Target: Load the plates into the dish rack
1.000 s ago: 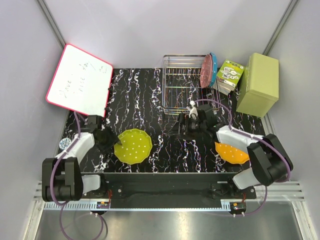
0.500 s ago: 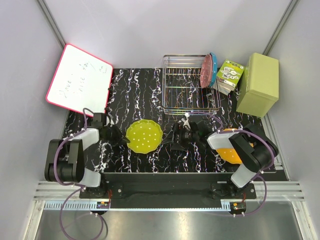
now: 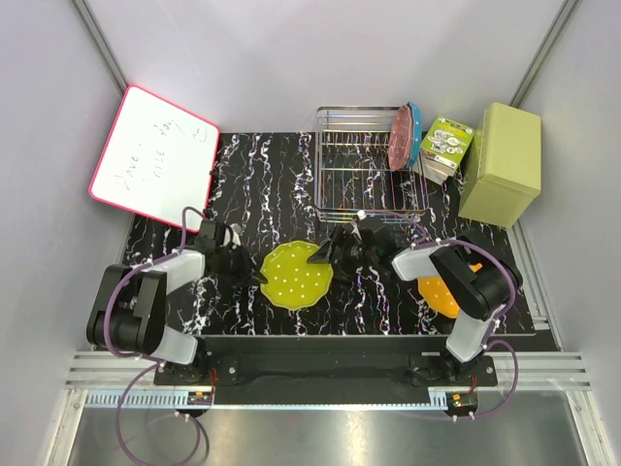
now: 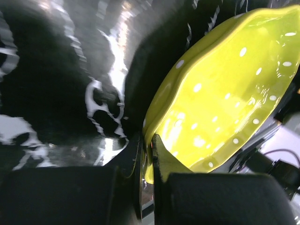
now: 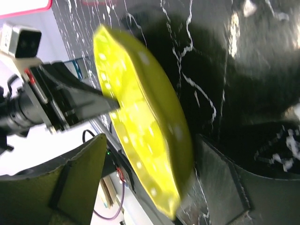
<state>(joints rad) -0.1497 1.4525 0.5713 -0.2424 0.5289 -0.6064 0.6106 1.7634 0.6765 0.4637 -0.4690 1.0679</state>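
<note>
My left gripper [image 3: 255, 268] is shut on the left rim of the lime green plate [image 3: 297, 276], which is tilted up off the black table; in the left wrist view the rim [image 4: 225, 93] is pinched between the two pads of the left gripper [image 4: 147, 146]. My right gripper [image 3: 326, 254] is open and straddles the plate's right rim [image 5: 145, 126], one finger [image 5: 79, 178] on each side. The orange plate [image 3: 442, 293] lies at the right, partly under the right arm. The pink plate [image 3: 399, 139] and blue plate [image 3: 415, 129] stand at the right end of the dish rack [image 3: 364, 180].
A pink-framed whiteboard [image 3: 155, 155] leans at the back left. An olive-green box [image 3: 500, 163] and a small printed carton [image 3: 446, 146] stand to the right of the rack. The left part of the rack holds nothing.
The left gripper shut on the green plate's rim, tilted it up and carried it right. The right gripper swung left to the plate's other rim, its jaws narrowing.
</note>
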